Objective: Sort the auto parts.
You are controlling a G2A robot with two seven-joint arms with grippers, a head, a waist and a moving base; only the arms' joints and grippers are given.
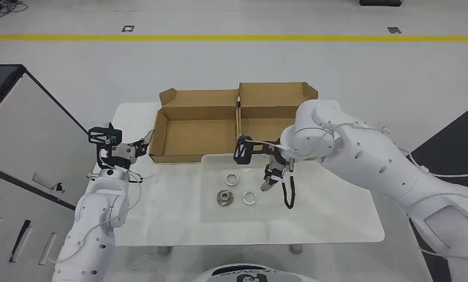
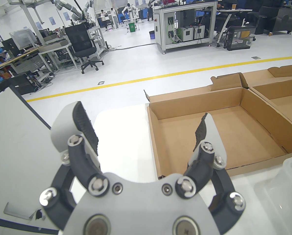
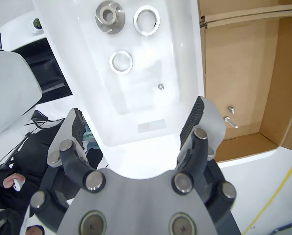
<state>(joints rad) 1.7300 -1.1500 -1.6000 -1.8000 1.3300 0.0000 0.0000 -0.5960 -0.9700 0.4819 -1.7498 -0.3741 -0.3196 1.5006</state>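
— Where do we have the right gripper (image 1: 270, 181)?

— We see it hanging above the right part of the clear shallow plastic tray (image 1: 210, 169), which sits in the middle of the white table (image 1: 336, 223). Its fingers stand wide apart.

— What do we count in the tray?

— Four parts. A grey metal hub with a round flange (image 1: 223, 199) lies toward the near left. A silver metal ring (image 1: 232, 179) lies just beyond it on the far side. A second silver ring (image 1: 249, 198) lies just right of the hub and is the closest of the three to the right gripper. From the right wrist we also make out a small silver bolt (image 3: 161, 87), alone on the tray floor, right of the second ring and a little farther back.

— And the boxes?

— Two open brown cardboard boxes stand side by side just beyond the tray's far edge, their flaps folded back. We call them the left box (image 1: 194, 136) and the right box (image 1: 257, 128). In the right box we see a short silver bolt (image 3: 231, 109) and a longer silver bolt (image 3: 230, 121) close together on the cardboard floor, toward its right end.

— Where is the left gripper (image 1: 142, 145)?

— We find it above the table's left edge, just left of the left box's near corner and pointing level toward the far side. Its fingers are spread wide too. It is well apart from the tray and the parts.
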